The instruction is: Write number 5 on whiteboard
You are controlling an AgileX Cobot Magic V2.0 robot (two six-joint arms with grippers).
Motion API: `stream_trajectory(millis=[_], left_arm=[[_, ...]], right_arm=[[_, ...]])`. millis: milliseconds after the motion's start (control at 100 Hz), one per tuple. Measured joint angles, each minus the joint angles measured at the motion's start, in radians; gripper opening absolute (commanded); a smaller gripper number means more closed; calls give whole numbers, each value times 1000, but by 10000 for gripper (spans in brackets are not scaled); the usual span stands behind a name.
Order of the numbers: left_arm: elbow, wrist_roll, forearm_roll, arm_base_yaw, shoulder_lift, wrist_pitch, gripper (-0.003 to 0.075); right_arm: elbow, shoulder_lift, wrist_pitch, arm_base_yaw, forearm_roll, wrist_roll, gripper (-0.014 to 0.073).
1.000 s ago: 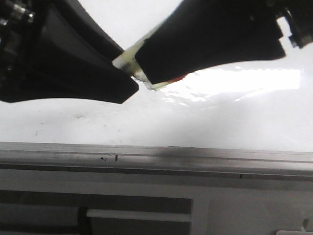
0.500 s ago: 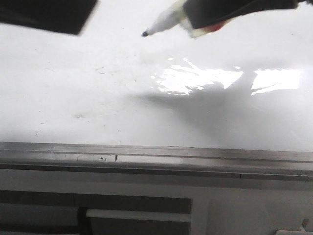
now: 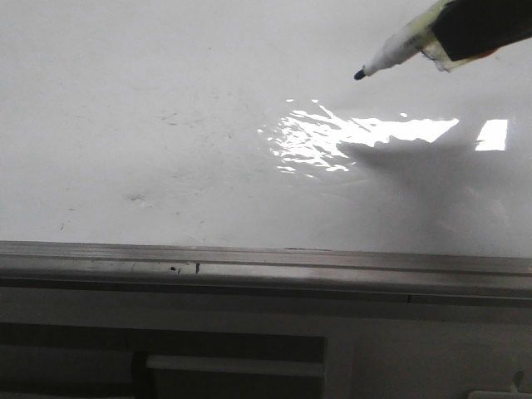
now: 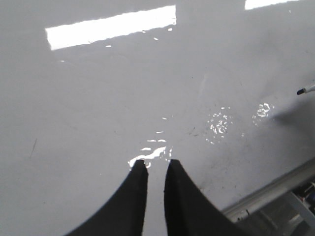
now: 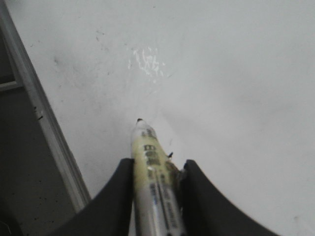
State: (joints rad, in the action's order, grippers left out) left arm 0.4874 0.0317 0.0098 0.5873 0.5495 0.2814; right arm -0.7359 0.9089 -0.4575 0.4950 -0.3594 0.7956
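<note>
The whiteboard (image 3: 166,100) fills the front view, glossy white with glare and faint smudges. No drawn number 5 shows on it in any view. My right gripper (image 3: 478,29) is at the top right, shut on a marker (image 3: 399,51) whose dark bare tip (image 3: 359,75) points left and hovers above the board, its shadow below it. In the right wrist view the marker (image 5: 150,162) sits between the fingers of the right gripper (image 5: 157,167), tip forward over the board (image 5: 236,73). My left gripper (image 4: 155,167) hangs over the board (image 4: 98,98), jaws nearly together with nothing between them.
A grey metal edge rail (image 3: 266,262) runs along the board's near side, with a grey frame and slot below it. The rail also shows in the right wrist view (image 5: 44,123) and the left wrist view (image 4: 275,189). The marker tip (image 4: 301,91) shows in the left wrist view.
The left arm has gone out of the front view toward the upper left. The right gripper has carried the marker up and to the right, and its bare tip now shows.
</note>
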Motion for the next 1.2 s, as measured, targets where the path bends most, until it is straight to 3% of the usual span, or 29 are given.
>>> stream_trajectory(millis=[350,990,1200], left_arm=[[0,2,-19,-5,4,-97,-20],[0,2,-24,-5,5,-99,-20],[0,2,-24,-5,5,-99,-20]], right_arm=[[-126,105,19,0,2,-47,-42],[-133,236,36,-37,-1,-68,-41],[-91,236,7,-33,-17,-132,-41]])
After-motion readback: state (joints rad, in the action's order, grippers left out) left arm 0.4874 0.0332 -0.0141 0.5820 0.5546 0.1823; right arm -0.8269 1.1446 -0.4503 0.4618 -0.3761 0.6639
